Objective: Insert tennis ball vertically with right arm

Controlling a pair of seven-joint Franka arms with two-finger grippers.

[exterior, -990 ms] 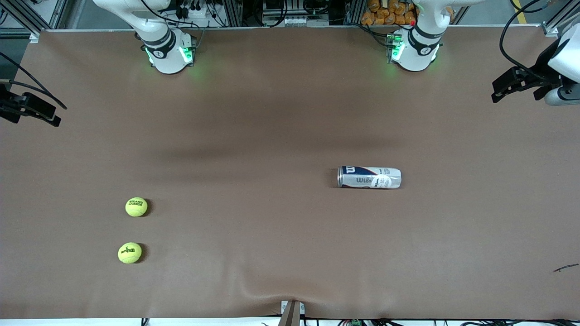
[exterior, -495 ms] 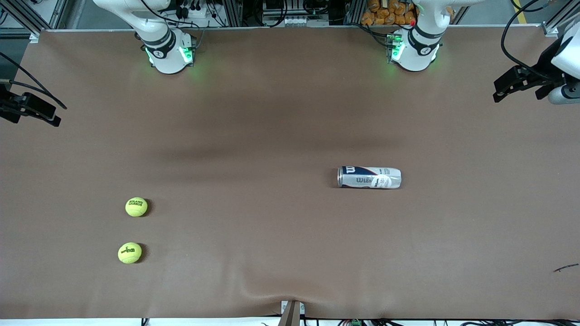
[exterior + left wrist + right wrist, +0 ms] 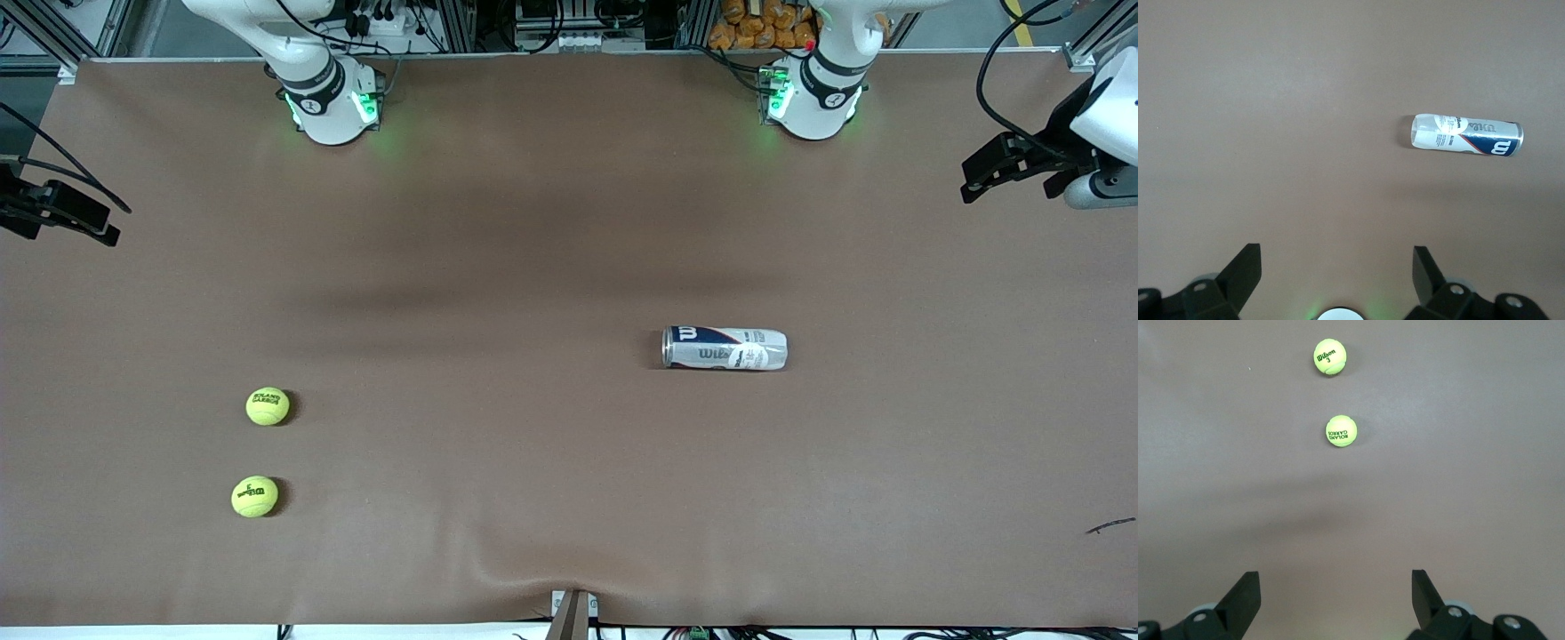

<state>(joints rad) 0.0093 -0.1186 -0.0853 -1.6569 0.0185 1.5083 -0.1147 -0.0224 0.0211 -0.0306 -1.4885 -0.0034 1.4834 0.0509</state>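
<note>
Taking the front view as a clock dial centred on the brown-covered table (image 3: 569, 222): at about eight o'clock, toward the right arm's end, two yellow-green felt tennis balls, apart from each other and lying loose on the covering. Farther from the front camera, the ball printed ROLAND GARROS (image 3: 268, 406) (image 3: 1341, 431); at its six o'clock, nearer that camera, the ball printed Wilson (image 3: 254, 497) (image 3: 1329, 356). At three o'clock, toward the left arm's end, a silver, white and navy Wilson ball can (image 3: 725, 348) (image 3: 1466, 135), lying on its side, its metal-rimmed end pointing to nine o'clock; well apart from both balls. Cannot tell whether anything is inside. Up in the air between nine and ten o'clock, over the table's edge, the black right gripper (image 3: 102, 224) (image 3: 1336, 587), fingers spread wide with nothing between them, both balls in sight of its wrist camera. Near two o'clock, over the other end's edge, the black left gripper (image 3: 971, 180) (image 3: 1337, 267), likewise spread wide and holding nothing, with the can in its wrist view. No contact between either gripper and any ball or the can.
</note>
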